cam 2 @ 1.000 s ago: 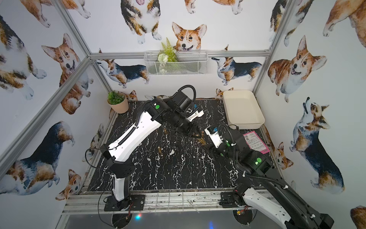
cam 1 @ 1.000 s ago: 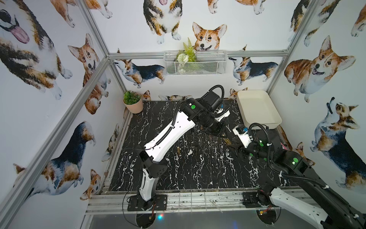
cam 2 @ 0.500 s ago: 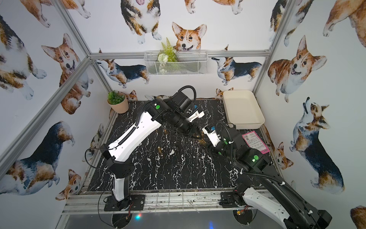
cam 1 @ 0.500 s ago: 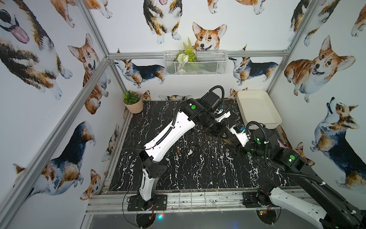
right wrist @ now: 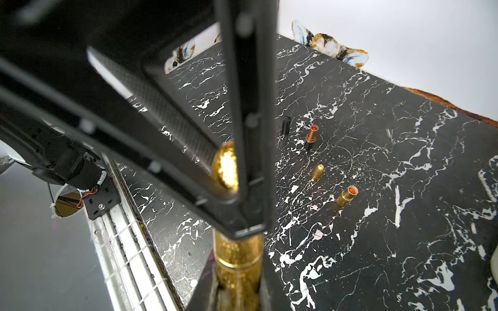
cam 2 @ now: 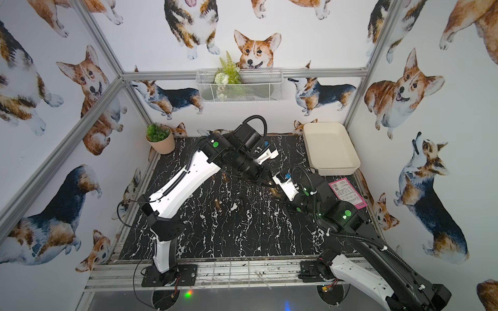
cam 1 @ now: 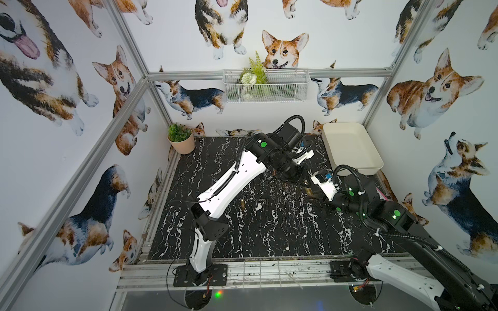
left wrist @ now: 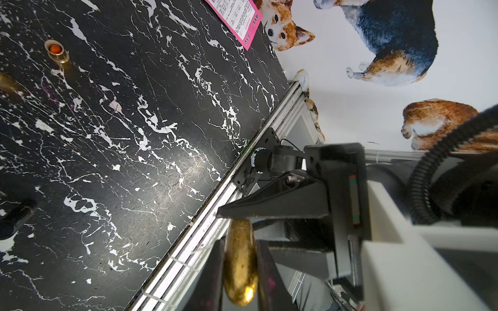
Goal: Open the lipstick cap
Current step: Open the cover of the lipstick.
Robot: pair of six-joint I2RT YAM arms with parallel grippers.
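Lipstick [cam 1: 308, 190] appears held clear of the bench [cam 1: 269, 237], over its right half and nearer the rear edge than the front. Left gripper [left wrist: 239, 250] is clamped narrow on the rounded end, which I read as the cap. Right gripper [right wrist: 238, 272] is clamped narrow on the opposite end, below the seam. Long axis runs straight from one gripper to the other, so neither arm is nearer. The pull should follow that line; sideways drift would likely jam the cap.
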